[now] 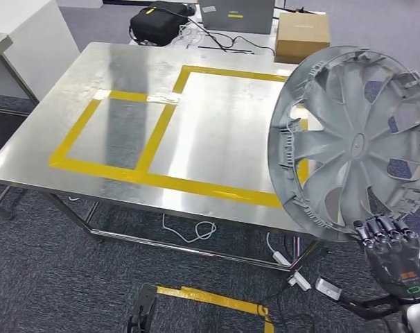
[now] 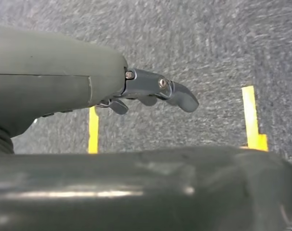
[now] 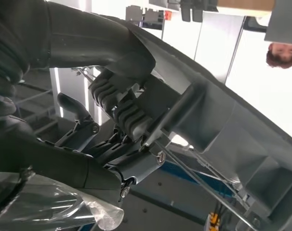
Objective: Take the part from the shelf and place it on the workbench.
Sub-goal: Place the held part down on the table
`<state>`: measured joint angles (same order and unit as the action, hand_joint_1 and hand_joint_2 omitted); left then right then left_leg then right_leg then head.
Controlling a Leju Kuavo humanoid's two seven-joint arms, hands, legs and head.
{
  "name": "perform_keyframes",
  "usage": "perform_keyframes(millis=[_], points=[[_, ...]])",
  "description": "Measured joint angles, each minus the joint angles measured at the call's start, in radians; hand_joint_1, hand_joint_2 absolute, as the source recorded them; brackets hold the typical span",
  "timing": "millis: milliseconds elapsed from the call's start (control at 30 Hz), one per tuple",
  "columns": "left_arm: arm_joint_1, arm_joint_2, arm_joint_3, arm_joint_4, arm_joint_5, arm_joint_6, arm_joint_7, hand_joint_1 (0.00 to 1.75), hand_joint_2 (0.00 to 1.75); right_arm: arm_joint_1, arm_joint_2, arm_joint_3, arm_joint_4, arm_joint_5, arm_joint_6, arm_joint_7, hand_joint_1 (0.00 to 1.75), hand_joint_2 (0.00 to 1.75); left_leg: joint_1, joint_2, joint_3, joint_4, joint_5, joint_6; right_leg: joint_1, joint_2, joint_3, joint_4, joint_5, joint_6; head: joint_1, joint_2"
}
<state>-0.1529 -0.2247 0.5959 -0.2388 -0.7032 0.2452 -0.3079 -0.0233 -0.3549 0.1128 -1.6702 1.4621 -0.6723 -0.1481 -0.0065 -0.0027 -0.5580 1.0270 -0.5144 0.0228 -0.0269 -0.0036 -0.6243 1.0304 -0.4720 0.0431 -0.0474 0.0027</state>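
Right hand (image 1: 394,251) at five o'clock grips the lower rim of the grey wheel cover (image 1: 354,139), holding it upright, inner ribbed side to the camera, over the right edge of the steel surface (image 1: 119,76) with its yellow tape rectangles (image 1: 155,139). Left hand (image 2: 152,89) hangs over grey carpet (image 2: 195,43), fingers loosely extended, holding nothing.

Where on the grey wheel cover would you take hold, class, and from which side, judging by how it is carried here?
Grip the rim at its lower edge, coming from below. The wheel cover stands nearly upright with a thin ribbed rim that fingers can close over, as the right hand does now. Its broad spoked face offers no narrow part to hold.
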Motion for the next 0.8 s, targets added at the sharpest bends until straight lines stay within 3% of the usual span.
perform_keyframes(millis=[67,100,167,200,233,267,333,400,467,567,633,700,733,767,800], points=[[-0.002,0.0,-0.001,0.0,-0.004,-0.002,0.001,0.0,0.0,-0.014,0.0,0.003,0.011,-0.001,0.012,-0.008,1.75,1.75,0.002,0.0,-0.012,0.037,-0.025,-0.009,-0.002,0.001,0.008,-0.001,-0.005,-0.014,-0.002,0.0],[-0.004,-0.001,-0.001,0.0,-0.006,-0.004,0.002,0.0,0.0,-0.029,0.0,0.007,0.021,-0.002,0.023,-0.016,1.75,1.75,0.003,0.0,-0.035,0.086,-0.049,-0.014,-0.003,0.001,0.012,-0.002,-0.007,-0.02,-0.003,0.0],[-0.006,-0.001,-0.003,0.0,-0.01,-0.007,0.005,0.0,0.0,-0.075,0.001,0.024,0.056,-0.005,0.053,-0.037,1.75,1.75,0.005,0.0,-0.109,0.225,-0.1,-0.019,-0.001,0.004,0.017,-0.002,-0.011,-0.027,-0.005,0.0],[-0.006,-0.001,-0.003,0.0,-0.011,-0.008,0.007,0.0,0.0,-0.107,0.003,0.039,0.082,-0.008,0.07,-0.047,1.75,1.75,0.005,0.0,-0.143,0.278,-0.11,-0.019,0.0,0.008,0.018,-0.002,-0.013,-0.028,-0.005,0.0],[-0.006,-0.002,-0.004,0.0,-0.012,-0.01,0.008,0.0,0.0,-0.143,0.007,0.058,0.113,-0.011,0.089,-0.055,1.75,1.75,0.005,0.0,-0.161,0.297,-0.099,-0.018,0.001,0.012,0.02,-0.002,-0.014,-0.029,-0.005,0.0],[-0.007,-0.002,-0.005,0.0,-0.014,-0.012,0.008,0.0,0.0,-0.183,0.013,0.08,0.149,-0.015,0.106,-0.061,1.75,1.75,0.005,0.0,-0.162,0.278,-0.069,-0.014,0.002,0.016,0.023,-0.002,-0.015,-0.029,-0.005,0.0],[-0.012,-0.004,-0.007,0.0,-0.016,-0.015,0.008,0.0,0.0,-0.26,0.028,0.127,0.221,-0.022,0.133,-0.066,1.75,1.75,0.002,0.0,-0.123,0.153,0.018,-0.001,0.005,0.022,0.03,-0.003,-0.019,-0.027,-0.004,0.0],[-0.018,-0.006,-0.008,0.0,-0.017,-0.015,0.009,0.0,0.0,-0.316,0.039,0.164,0.276,-0.026,0.144,-0.066,1.75,1.75,-0.004,0.0,-0.085,0.046,0.062,0.011,0.008,0.022,0.031,-0.003,-0.022,-0.02,-0.004,0.0],[-0.02,-0.008,-0.01,0.0,-0.017,-0.016,0.011,0.0,0.0,-0.35,0.046,0.186,0.311,-0.03,0.146,-0.066,1.75,1.75,-0.008,-0.001,-0.078,0.019,0.059,0.014,0.009,0.017,0.029,-0.007,-0.023,-0.009,-0.004,0.0],[-0.02,-0.01,-0.011,0.0,-0.017,-0.016,0.011,0.0,0.0,-0.381,0.051,0.208,0.34,-0.033,0.145,-0.065,1.75,1.75,-0.001,-0.004,-0.065,-0.002,0.063,0.023,0.009,0.011,0.018,0.01,-0.039,0.006,-0.002,0.0],[-0.021,-0.011,-0.011,0.0,-0.019,-0.016,0.013,0.0,0.0,-0.397,0.052,0.219,0.358,-0.034,0.147,-0.065,1.75,1.75,0.002,-0.005,-0.056,-0.01,0.063,0.029,0.008,0.008,-0.035,0.105,-0.082,0.013,0.0,0.0],[-0.02,-0.013,-0.012,0.0,-0.022,-0.017,0.023,0.0,0.0,-0.415,0.058,0.234,0.383,-0.035,0.157,-0.066,1.75,1.75,0.001,-0.004,-0.054,-0.009,0.058,0.033,0.007,0.009,-0.111,0.23,-0.12,0.019,-0.001,0.0],[-0.018,-0.014,-0.012,0.0,-0.024,-0.019,0.029,0.0,0.0,-0.426,0.064,0.243,0.398,-0.035,0.165,-0.067,1.75,1.75,0.001,-0.004,-0.051,-0.009,0.054,0.033,0.007,0.008,-0.136,0.26,-0.117,0.02,-0.001,0.0],[-0.017,-0.015,-0.014,0.0,-0.025,-0.02,0.034,0.0,0.0,-0.439,0.072,0.254,0.415,-0.035,0.172,-0.068,1.75,1.75,0.001,-0.004,-0.046,-0.008,0.05,0.032,0.007,0.008,-0.14,0.251,-0.092,0.021,-0.001,0.0],[-0.016,-0.017,-0.016,0.0,-0.026,-0.022,0.036,0.0,0.0,-0.454,0.081,0.265,0.433,-0.035,0.179,-0.069,1.75,1.75,0.001,-0.004,-0.04,-0.007,0.045,0.031,0.007,0.007,-0.124,0.204,-0.051,0.019,-0.001,0.0]])
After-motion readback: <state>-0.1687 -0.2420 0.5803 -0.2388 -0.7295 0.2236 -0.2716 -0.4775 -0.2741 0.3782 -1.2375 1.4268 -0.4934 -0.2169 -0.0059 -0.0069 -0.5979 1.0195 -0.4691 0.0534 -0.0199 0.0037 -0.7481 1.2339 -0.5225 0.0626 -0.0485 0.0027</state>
